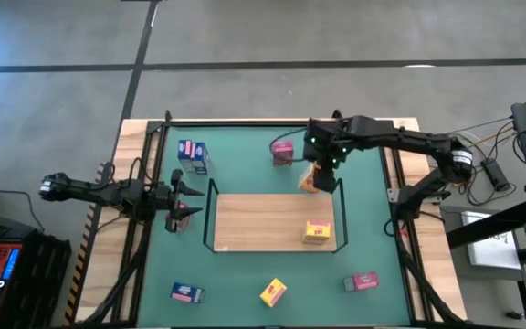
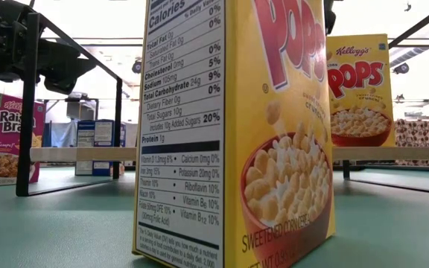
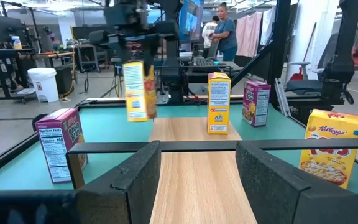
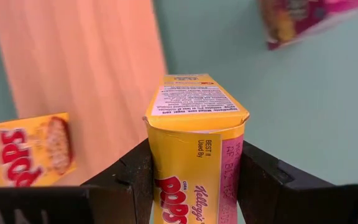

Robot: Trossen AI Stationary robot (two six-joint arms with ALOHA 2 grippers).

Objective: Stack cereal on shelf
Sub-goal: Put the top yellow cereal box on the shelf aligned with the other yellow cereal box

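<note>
My right gripper is shut on a yellow cereal box, which is in the air over the far right corner of the light-wood shelf. A second yellow box stands on the shelf near its right rail. Other cereal boxes stand or lie on the green table: blue and pink at the far side, and blue, yellow and pink at the near side. My left gripper waits open at the shelf's left end, holding nothing. My right gripper pinches the yellow box's upper end between its two fingers, one on each of two opposite sides. The fingers slant down from above. The box hangs below them, slightly tilted and clear of shelf and table.
Thin black rails stand up at the shelf's edges. A black frame runs around the table. People stand in the room beyond the table's right edge. Bare board lies left of the standing yellow box.
</note>
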